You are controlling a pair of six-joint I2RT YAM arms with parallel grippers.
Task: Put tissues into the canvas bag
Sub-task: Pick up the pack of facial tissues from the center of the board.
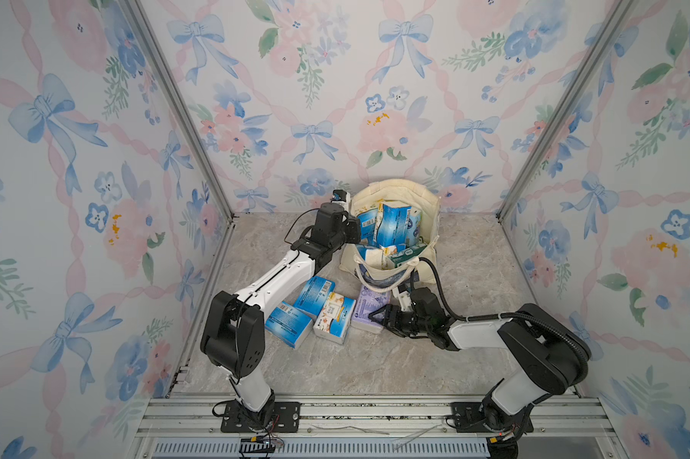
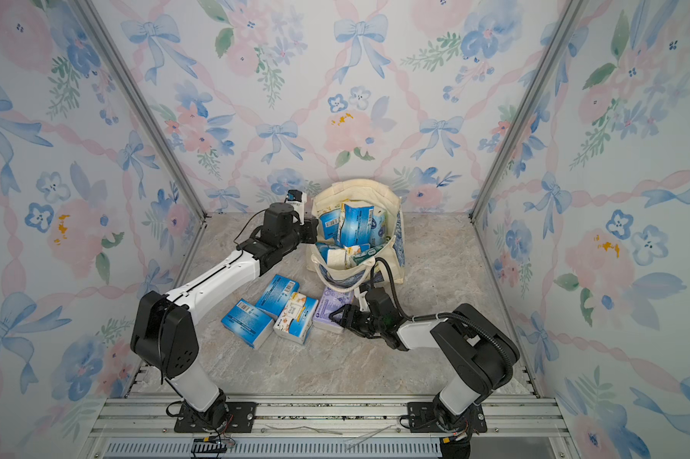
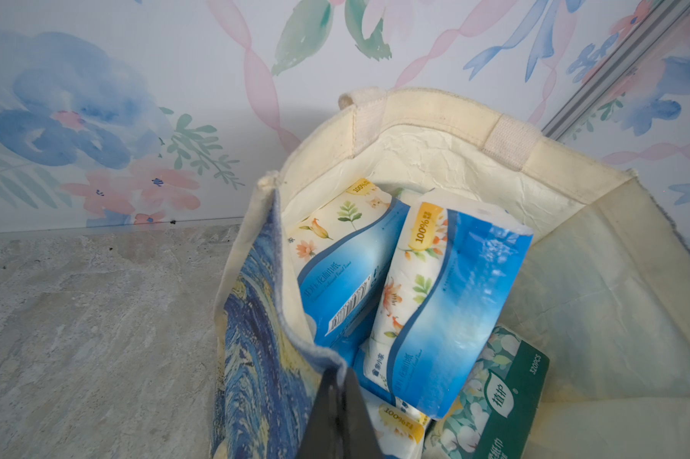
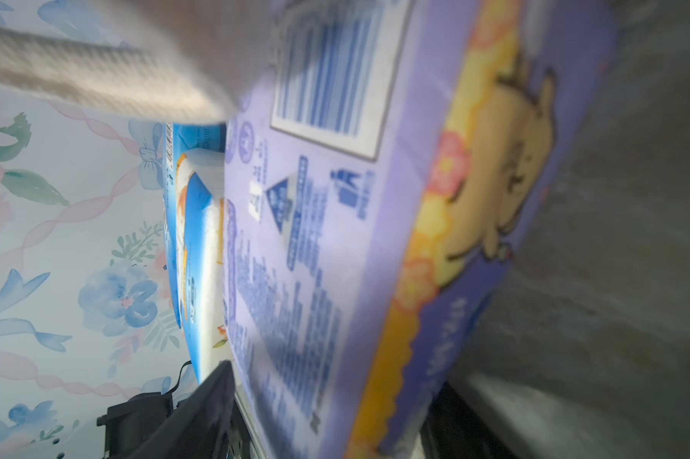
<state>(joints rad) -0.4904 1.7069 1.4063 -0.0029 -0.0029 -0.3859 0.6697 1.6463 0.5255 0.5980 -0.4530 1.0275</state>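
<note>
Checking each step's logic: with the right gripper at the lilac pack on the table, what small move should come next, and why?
Probably close the right gripper on the lilac pack: its open jaws straddle it, and the left gripper holds the bag rim open.

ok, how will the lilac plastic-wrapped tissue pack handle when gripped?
The lilac plastic-wrapped tissue pack probably squashes: its film wrap looks soft and rounded. Likely light, being tissue. Lying flat on the marble-look tabletop, it should slide, not roll.

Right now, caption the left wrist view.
Jaws shut, the left gripper pinches the canvas bag rim; tissues packed inside.
</note>
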